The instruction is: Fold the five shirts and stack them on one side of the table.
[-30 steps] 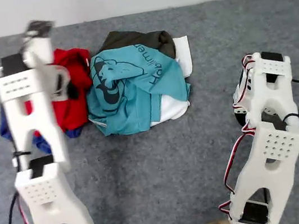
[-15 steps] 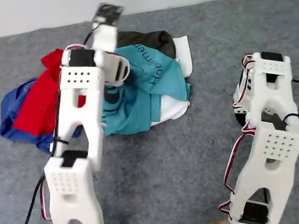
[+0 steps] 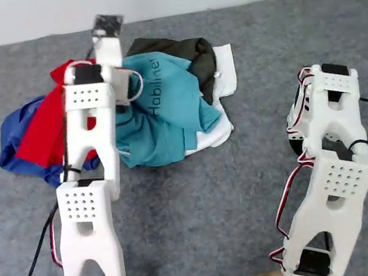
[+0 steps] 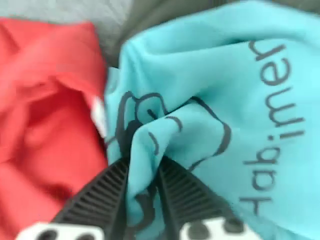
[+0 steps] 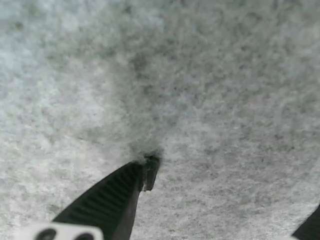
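Five shirts lie heaped at the far left of the table. The teal shirt with dark print is on top, over a white shirt and a dark olive shirt. A red shirt lies to their left on a blue shirt. My left gripper is at the teal shirt's left edge. In the left wrist view the left gripper is shut on a bunched fold of the teal shirt, beside the red shirt. My right gripper stands open just above bare carpet.
Grey carpet covers the table, with free room in the middle, front and far right. The right arm stays folded at the right side. A pale wall runs along the far edge.
The left arm swung right from above the red shirt onto the teal shirt, then drew back left with it. The teal shirt has bunched and shifted left. The right arm has not moved.
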Controlling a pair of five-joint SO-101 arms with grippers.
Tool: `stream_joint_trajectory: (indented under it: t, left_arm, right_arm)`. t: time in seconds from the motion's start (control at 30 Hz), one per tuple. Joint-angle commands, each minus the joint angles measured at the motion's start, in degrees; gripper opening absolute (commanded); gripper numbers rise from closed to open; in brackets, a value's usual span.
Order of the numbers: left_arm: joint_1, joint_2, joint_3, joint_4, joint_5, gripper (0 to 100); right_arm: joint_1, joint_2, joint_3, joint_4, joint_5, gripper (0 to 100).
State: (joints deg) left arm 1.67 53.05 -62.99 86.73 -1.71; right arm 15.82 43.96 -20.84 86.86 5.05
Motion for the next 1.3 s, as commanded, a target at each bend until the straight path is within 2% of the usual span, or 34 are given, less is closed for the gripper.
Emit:
stream_joint_trajectory:
  t: [0.0, 0.17, 0.33, 0.47, 0.57, 0.77, 0.93, 1.07, 1.27]
  left_arm:
    - [-2.02, -7.21, -14.73, 8.70, 0.09, 1]
    - [-10.37, -13.27, -25.98, 13.63, -5.36, 1]
    - [-22.95, -19.43, -26.68, 13.63, -5.80, 1]
    - [-26.20, -20.04, -26.51, 13.71, -5.71, 1]
    - [-25.93, -18.90, -23.96, 13.80, -5.71, 2]
    - [-25.05, -19.16, -7.43, 13.89, -5.89, 18]
    - [-25.05, -20.66, -0.66, 13.89, -5.71, 21]
    - [-19.87, -26.20, 1.63, 13.89, -5.63, 22]
    - [-8.35, -36.31, 12.00, 13.89, -5.98, 30]
  right_arm:
    - [-2.15, 4.18, -0.35, -0.48, 0.62, 49.6]
    - [-2.15, 4.18, -0.35, -0.48, 0.62, 49.6]
    - [-2.15, 4.18, -0.35, -0.48, 0.62, 49.6]
    - [-2.15, 4.18, -0.35, -0.48, 0.62, 49.6]
    - [-2.15, 4.18, -0.35, -0.48, 0.62, 49.6]
    - [-2.15, 4.18, -0.35, -0.48, 0.62, 49.6]
    - [-2.15, 4.18, -0.35, -0.48, 0.62, 49.6]
    - [-2.15, 4.18, -0.35, -0.48, 0.62, 49.6]
    - [-2.15, 4.18, -0.35, -0.48, 0.62, 49.6]
